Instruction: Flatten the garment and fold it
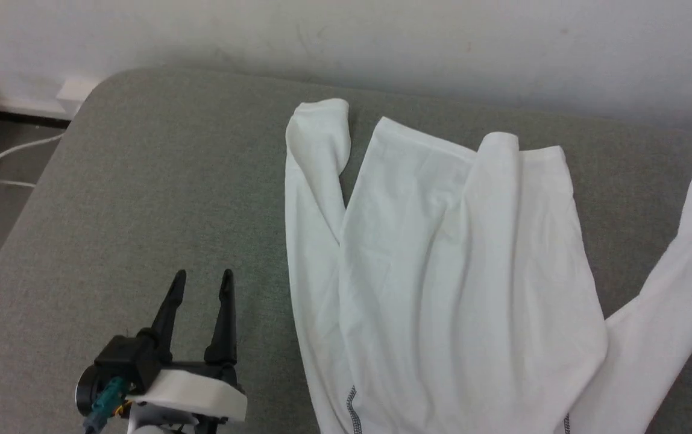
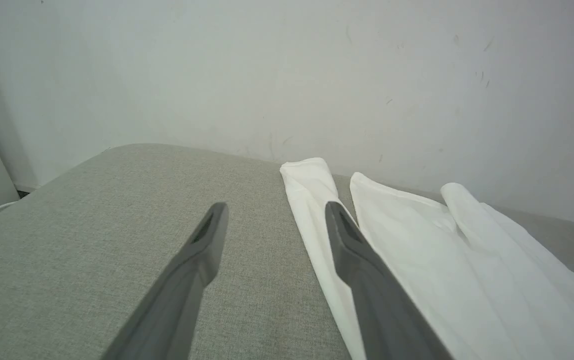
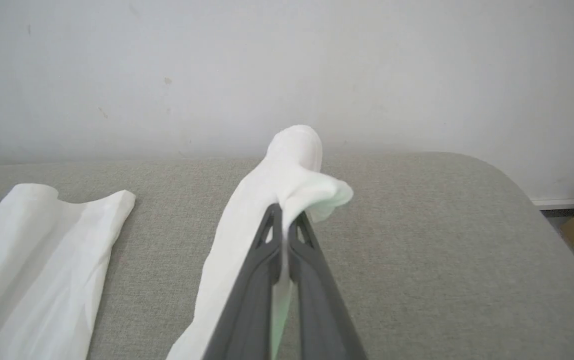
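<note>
Shirt (image 1: pixel 460 271): white, lying on the grey cushion (image 1: pixel 141 211), its body bunched into long lengthwise folds, hem end towards the wall (image 1: pixel 382 36).
Left sleeve (image 1: pixel 313 181): lies along the shirt's left side, its end curled over near the far edge of the cushion.
Right sleeve (image 3: pixel 267 190): angles out to the right, away from the body.
Stitching (image 1: pixel 351 410): dark zigzag line at the near edge of the shirt.
Left claw (image 1: pixel 204 277): spread wide and holding nothing, over bare cushion just left of the shirt; in the left wrist view its right finger (image 2: pixel 367 280) overlaps the left sleeve's edge, and contact cannot be told.
Right claw (image 3: pixel 285 212): pressed together, pinching the right sleeve near its end, with the cuff flopping over the fingertips.
Cable (image 1: pixel 8 154): white, on the floor left of the cushion.
</note>
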### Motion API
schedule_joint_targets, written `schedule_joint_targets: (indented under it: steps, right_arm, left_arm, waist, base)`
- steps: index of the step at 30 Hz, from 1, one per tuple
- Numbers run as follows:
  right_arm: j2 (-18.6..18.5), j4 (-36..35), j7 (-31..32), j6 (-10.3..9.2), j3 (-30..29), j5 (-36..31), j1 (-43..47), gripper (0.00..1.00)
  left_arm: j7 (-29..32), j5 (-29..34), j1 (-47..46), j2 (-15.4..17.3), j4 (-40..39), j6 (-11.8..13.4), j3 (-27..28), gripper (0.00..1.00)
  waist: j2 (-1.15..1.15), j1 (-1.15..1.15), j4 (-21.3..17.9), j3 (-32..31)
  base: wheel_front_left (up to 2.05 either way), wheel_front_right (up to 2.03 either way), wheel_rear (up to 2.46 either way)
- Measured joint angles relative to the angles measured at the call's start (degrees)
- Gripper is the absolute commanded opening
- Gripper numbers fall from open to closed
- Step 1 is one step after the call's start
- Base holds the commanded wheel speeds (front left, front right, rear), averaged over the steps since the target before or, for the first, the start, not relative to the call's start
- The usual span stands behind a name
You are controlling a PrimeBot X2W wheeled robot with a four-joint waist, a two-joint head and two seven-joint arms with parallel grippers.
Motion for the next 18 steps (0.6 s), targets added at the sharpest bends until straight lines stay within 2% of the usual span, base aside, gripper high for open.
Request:
schedule_joint_targets:
  steps: [6,10,14,18]
  right_arm:
    - [-1.9,-7.0,-0.5,0.00,-6.7,-2.6,5.5,0.00]
    - [-1.0,-15.3,1.6,-0.01,-10.9,-7.0,9.1,0.00]
    - [4.6,-28.5,6.2,-0.04,-10.6,-8.6,13.1,0.00]
    - [12.2,-42.3,11.4,-0.05,-4.6,-9.7,18.0,0.00]
  left_arm:
    - [0.0,0.3,2.5,-0.1,0.0,-0.3,1.2,1.00]
    - [0.0,0.3,3.6,-0.2,-0.2,-0.5,1.3,1.00]
    - [0.0,0.7,5.1,-0.4,-1.0,-0.5,1.2,1.00]
    - [0.0,0.7,6.9,-0.5,-1.3,-0.5,1.3,1.00]
  waist:
    - [0.00,0.00,-1.9,-4.3]
    - [0.00,0.00,-2.9,-6.9]
    - [0.00,0.00,-3.5,-8.9]
    - [0.00,0.00,-3.8,-10.5]
  base:
    - [0.00,0.00,0.00]
    - [0.00,0.00,0.00]
    - [0.00,0.00,0.00]
    - [0.00,0.00,0.00]
